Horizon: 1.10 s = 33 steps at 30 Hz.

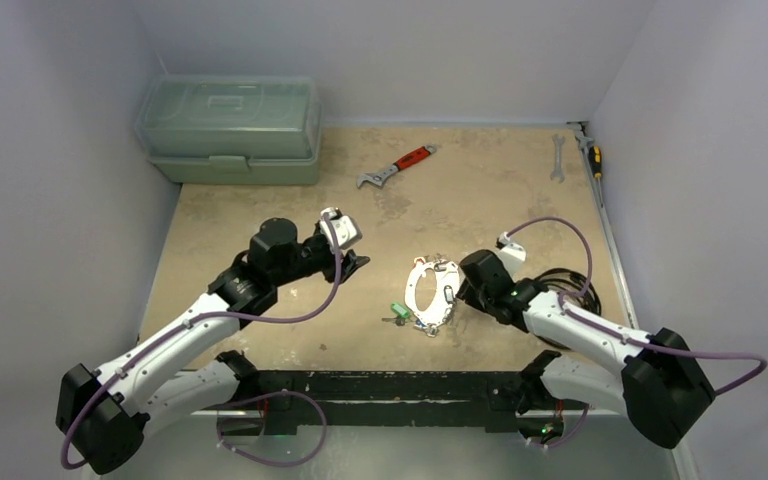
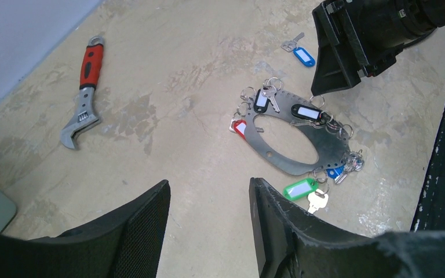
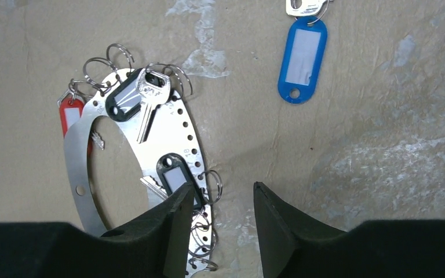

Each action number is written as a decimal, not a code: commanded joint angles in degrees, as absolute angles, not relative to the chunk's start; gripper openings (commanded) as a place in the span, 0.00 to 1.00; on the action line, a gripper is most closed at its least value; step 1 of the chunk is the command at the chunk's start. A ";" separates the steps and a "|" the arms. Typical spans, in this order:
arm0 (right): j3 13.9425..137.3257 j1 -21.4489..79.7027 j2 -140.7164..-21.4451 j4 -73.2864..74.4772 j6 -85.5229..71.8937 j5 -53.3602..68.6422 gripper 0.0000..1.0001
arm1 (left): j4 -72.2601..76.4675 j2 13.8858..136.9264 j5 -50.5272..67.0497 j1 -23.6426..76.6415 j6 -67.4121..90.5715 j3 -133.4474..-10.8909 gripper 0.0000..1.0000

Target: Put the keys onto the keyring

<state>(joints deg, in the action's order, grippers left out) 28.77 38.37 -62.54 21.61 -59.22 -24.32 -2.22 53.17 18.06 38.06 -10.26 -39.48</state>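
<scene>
The keyring [image 1: 412,284] is a flat silvery oval plate [image 2: 331,152] with holes and small wire rings along its rim, lying on the table. Keys with black tags [image 3: 128,97] and a red tag [image 3: 70,116] lie on it. A green-tagged key [image 2: 300,188] lies at its near end. A blue-tagged key [image 3: 302,57] lies loose, apart from the plate. My right gripper [image 3: 223,186] is open over the plate's right edge, its left finger above a black tag, with nothing between the fingers. My left gripper [image 2: 208,184] is open and empty over bare table left of the keyring.
A red-handled wrench [image 1: 397,167] lies behind the keyring. A green toolbox [image 1: 230,128] stands at the back left. A silver spanner [image 1: 557,158] and a screwdriver [image 1: 593,158] lie at the back right. Black cables [image 1: 560,280] coil beside the right arm.
</scene>
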 commanded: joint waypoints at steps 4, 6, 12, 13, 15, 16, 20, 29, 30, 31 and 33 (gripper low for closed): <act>25.94 35.71 -63.73 14.88 -62.71 -23.09 0.40 | -0.88 53.95 19.77 38.22 -9.23 -41.51 0.51; 25.57 34.92 -64.39 13.21 -62.27 -22.10 0.38 | -0.88 54.09 19.84 38.23 -9.16 -41.48 0.50; 24.74 34.19 -63.64 10.38 -60.59 -20.54 0.32 | -0.88 54.75 19.95 38.23 -9.17 -41.55 0.50; 24.62 34.19 -63.56 10.31 -60.44 -20.23 0.32 | -0.88 54.80 19.95 38.15 -9.14 -41.53 0.50; 24.26 34.18 -63.40 9.93 -59.87 -19.34 0.33 | -0.88 54.84 20.00 38.20 -9.22 -41.49 0.50; 23.93 34.19 -63.25 9.48 -59.52 -18.72 0.34 | -0.88 54.89 19.97 38.23 -9.25 -41.48 0.49; 22.55 34.18 -62.87 8.14 -58.72 -16.16 0.34 | -0.88 55.34 20.02 38.17 -9.14 -41.62 0.49; 20.24 34.18 -61.47 7.04 -58.72 -16.88 0.19 | -0.88 55.59 20.34 38.18 -9.19 -41.68 0.47; 20.22 34.18 -61.37 6.77 -58.71 -17.10 0.17 | -0.88 55.63 20.38 38.17 -9.15 -41.66 0.47; 20.15 34.18 -61.35 6.36 -58.59 -17.25 0.15 | -0.88 55.71 20.39 38.17 -9.10 -41.66 0.47; 20.33 34.18 -61.35 5.95 -58.37 -17.57 0.06 | -0.88 55.72 20.46 38.17 -9.10 -41.66 0.47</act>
